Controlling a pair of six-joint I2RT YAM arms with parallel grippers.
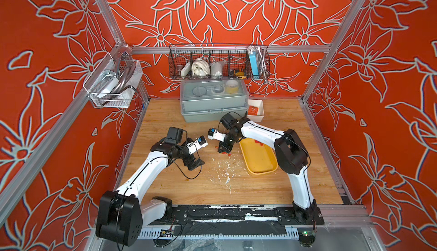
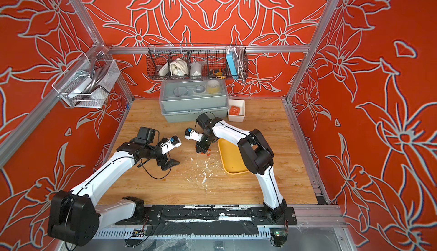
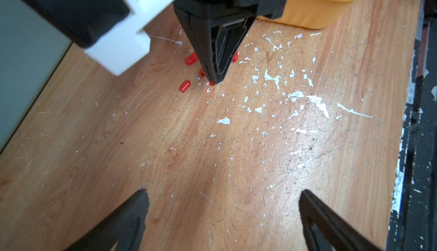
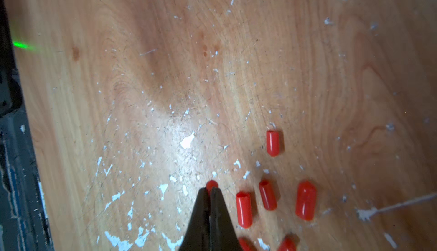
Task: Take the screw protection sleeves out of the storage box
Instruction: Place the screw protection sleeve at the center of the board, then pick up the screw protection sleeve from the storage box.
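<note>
The screw protection sleeves [image 4: 272,143] look light, slick and prone to rolling, so are best pinched across the body. Several lie on the counter [image 4: 165,72], a few in the storage box [image 1: 259,162]. The right fingers [image 4: 199,214] are closed on one; the left fingers [image 3: 132,214] stand open.

Red-orange sleeves [image 4: 243,209], mustard-yellow storage box [image 1: 259,160], white-flecked wood-grain table [image 1: 212,190], seemingly greyish tub [image 1: 212,110]
</note>
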